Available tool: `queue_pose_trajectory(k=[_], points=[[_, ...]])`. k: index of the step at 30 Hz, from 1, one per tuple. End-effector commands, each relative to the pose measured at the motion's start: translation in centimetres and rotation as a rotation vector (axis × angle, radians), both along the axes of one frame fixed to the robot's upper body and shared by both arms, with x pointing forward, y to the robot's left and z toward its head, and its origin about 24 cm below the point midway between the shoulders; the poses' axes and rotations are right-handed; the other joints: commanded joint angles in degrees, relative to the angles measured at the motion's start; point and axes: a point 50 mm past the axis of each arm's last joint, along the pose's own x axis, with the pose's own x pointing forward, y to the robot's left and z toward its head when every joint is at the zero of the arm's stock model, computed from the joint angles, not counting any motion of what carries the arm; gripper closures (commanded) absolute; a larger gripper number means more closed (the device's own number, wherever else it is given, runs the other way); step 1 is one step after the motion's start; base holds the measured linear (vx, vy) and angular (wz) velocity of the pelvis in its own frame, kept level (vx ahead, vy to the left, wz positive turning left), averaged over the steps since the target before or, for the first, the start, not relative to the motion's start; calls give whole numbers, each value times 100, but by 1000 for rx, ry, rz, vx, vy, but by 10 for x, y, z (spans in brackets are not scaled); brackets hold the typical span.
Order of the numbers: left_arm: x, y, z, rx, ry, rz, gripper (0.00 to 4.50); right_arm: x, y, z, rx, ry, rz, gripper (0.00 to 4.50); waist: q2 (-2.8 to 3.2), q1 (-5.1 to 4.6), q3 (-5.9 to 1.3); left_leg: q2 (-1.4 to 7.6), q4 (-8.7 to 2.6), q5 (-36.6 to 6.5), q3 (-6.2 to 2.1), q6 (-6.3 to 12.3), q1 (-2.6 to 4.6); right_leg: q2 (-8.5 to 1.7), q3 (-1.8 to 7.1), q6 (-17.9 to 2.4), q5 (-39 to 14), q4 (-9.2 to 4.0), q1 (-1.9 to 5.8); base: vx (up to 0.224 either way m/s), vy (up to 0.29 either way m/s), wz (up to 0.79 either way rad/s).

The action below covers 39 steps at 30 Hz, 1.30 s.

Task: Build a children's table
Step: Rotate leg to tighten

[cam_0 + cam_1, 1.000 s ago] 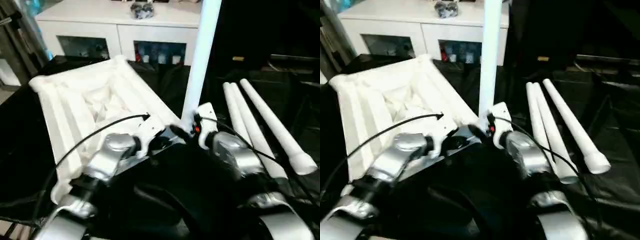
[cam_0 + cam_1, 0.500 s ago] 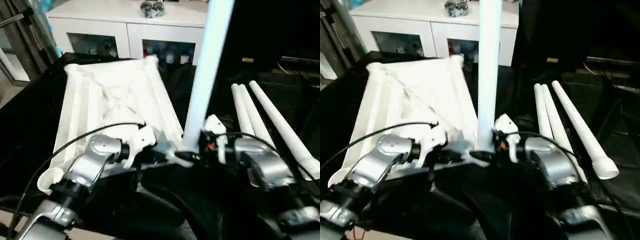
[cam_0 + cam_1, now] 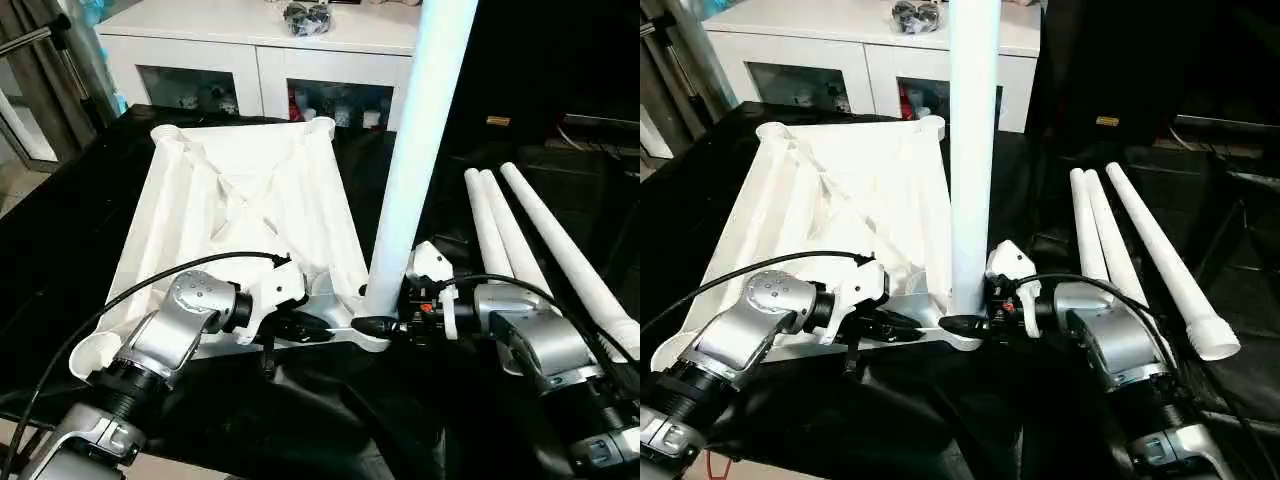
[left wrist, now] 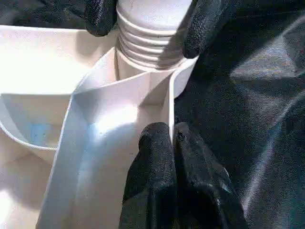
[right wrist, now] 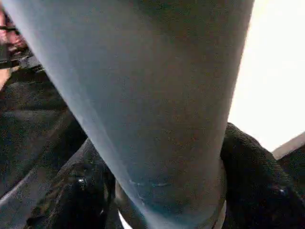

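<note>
Our left gripper point(image 4: 169, 143), fingers pressed together on a rib of the upturned tabletop point(image 3: 240, 215), steadies it while our right gripper point(image 4: 147, 19) clasps the upright leg point(image 3: 415, 160) at its socket, a light, stiff, slick tube best held low.

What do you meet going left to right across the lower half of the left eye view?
Left gripper on the near edge of the tabletop → upright leg standing in the near corner socket → right gripper at that leg's base → three loose legs lying on the black cloth.
</note>
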Motion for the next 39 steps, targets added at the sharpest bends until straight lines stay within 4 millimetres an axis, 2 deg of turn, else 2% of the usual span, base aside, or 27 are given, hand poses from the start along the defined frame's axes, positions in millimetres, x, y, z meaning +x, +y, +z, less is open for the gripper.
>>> queue_pose_trajectory(k=[1,3,5,6,7,9,10,11,13,14,18,19,20,24,25,30,33,34,36,39], points=[[8,-13,7,-52,-48,57,450,2,9,-13,-12,21,-84,183,-48,-31,-339,202,-431,-1573,-86,67,87,-282,227,-1142,-1975,-442,235,0,0,0],[11,-16,7,-61,-51,92,450,8,10,-17,-18,10,-155,184,-47,-43,-336,196,-433,-1675,-98,13,98,-294,222,-1065,-2232,-467,230,0,0,0],[19,-24,6,-58,-76,183,450,21,14,-25,-22,17,-335,186,-63,-124,-308,173,-460,-1958,-132,-92,94,-286,192,-880,-2749,-512,227,0,0,0],[20,-24,6,-57,-78,194,450,22,15,-26,-21,19,-350,186,-57,-142,-309,170,-456,-2004,-137,-113,103,-295,188,-843,-2854,-526,215,0,0,0],[26,-30,6,-48,-98,268,450,28,21,-29,-13,31,-439,186,-43,-178,-301,162,-447,-2110,-149,-153,128,-302,179,-775,-3062,-556,190,0,0,0],[28,-32,6,-46,-105,290,450,29,23,-30,-11,34,-460,186,-50,-198,-295,152,-434,-2201,-150,-137,153,-298,164,-679,-3287,-609,169,0,0,0],[32,-39,7,-42,-116,352,450,32,31,-30,-1,43,-498,186,-65,-196,-304,156,-436,-2167,-154,-86,128,-303,168,-610,-3320,-619,178,0,0,0],[36,-47,9,-51,-119,415,450,34,40,-32,6,61,-540,186,-50,-212,-298,160,-442,-2159,-150,-95,135,-282,167,-627,-3258,-619,155,0,0,0],[37,-53,11,-60,-115,450,450,36,46,-32,15,75,-565,186,-53,-202,-308,153,-428,-2164,-145,-101,160,-283,162,-641,-3247,-623,147,0,0,0],[37,-53,11,-61,-115,452,450,36,46,-32,15,76,-566,186,-58,-196,-310,150,-435,-2135,-149,-72,142,-284,158,-637,-3223,-626,159,0,0,0],[34,-67,12,-75,-122,443,450,40,58,-33,39,92,-583,186,-50,-198,-327,161,-458,-2087,-148,-17,103,-277,162,-714,-2841,-597,181,0,0,0],[32,-69,12,-78,-121,432,450,41,59,-32,46,96,-590,130,-51,-198,-327,156,-455,-2090,-147,-11,98,-278,161,-735,-2809,-592,185,0,0,0],[31,-69,11,-81,-120,423,450,42,59,-32,51,98,-597,116,-47,-195,-332,159,-454,-2062,-141,4,99,-280,170,-773,-2719,-586,188,0,0,0],[30,-67,12,-82,-118,408,450,45,57,-29,52,88,-601,110,-35,-192,-339,165,-457,-1979,-125,25,94,-276,185,-895,-2431,-555,199,0,0,0],[30,-66,12,-86,-118,394,450,46,56,-27,44,66,-588,78,-29,-188,-342,165,-455,-1958,-124,26,96,-276,188,-914,-2380,-548,201,0,0,0],[27,-60,12,-91,-114,344,450,45,48,-18,70,28,-512,78,-24,-184,-355,182,-459,-1790,-116,75,70,-270,200,-1083,-1882,-483,245,0,0,0],[23,-47,11,-79,-107,280,450,38,34,-9,56,-25,-357,78,-31,-148,-374,181,-439,-1627,-105,152,75,-270,202,-1136,-1631,-462,270,0,0,0],[21,-42,11,-76,-100,247,450,34,26,-5,51,-37,-296,78,-26,-128,-381,192,-416,-1456,-84,253,75,-262,219,-1233,-1302,-425,258,0,0,0],[20,-40,11,-76,-97,231,450,32,23,-4,49,-41,-272,78,-22,-127,-401,190,-401,-1209,-81,326,55,-258,216,-1362,-923,-367,285,27,-4,2],[13,-31,11,-78,-82,140,450,24,9,2,32,-48,-167,78,-27,-95,-410,199,-381,-986,-77,438,51,-264,211,-1487,-647,-330,310,0,0,0]])
